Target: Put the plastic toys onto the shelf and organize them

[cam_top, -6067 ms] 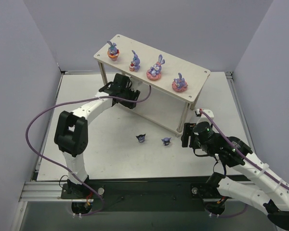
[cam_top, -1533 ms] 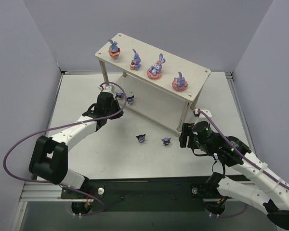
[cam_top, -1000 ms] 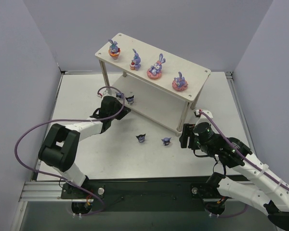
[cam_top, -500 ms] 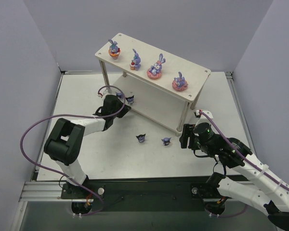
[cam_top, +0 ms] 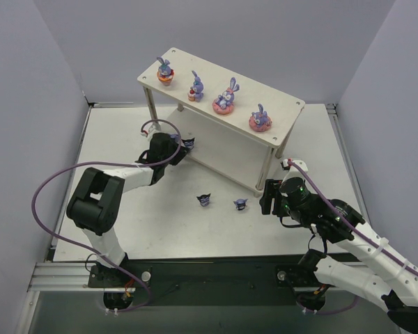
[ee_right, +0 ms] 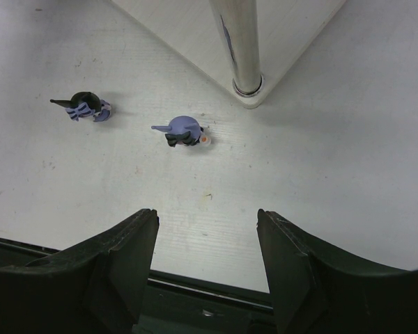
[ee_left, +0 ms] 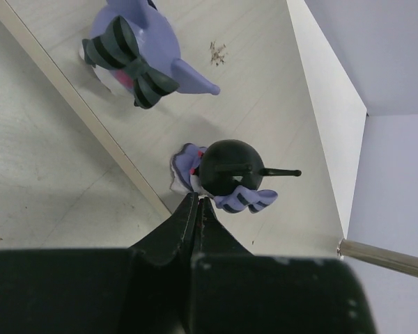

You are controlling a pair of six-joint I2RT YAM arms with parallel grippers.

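Hovering right gripper (ee_right: 205, 229): its two fingers are spread wide and hold nothing. It hangs well above the table (cam_top: 125, 229).
Toys on the table: one small blue toy (ee_right: 183, 131) sits right in front of that gripper. Another blue toy (ee_right: 83, 106) sits a little past it. Neither is on the shelf (cam_top: 284, 104) yet.
Worry here: the fingers could bump the near toy and knock it away, because it is so tiny.
Left gripper (ee_left: 198, 209): its fingers are pressed together and hold nothing. The tip is just beside a black-headed toy (ee_left: 226, 174). I cannot tell if they touch.
Low board (ee_left: 265, 90): the black-headed toy stands close to the front edge. A toy with a striped bow (ee_left: 136, 49) stands farther along the same edge.
Worry here: one small push from the tip could tip the black-headed toy over or slide it off the edge.
Top board: four purple rabbits (cam_top: 226, 97) stand in a row. A bump to the shelf could shake them down.
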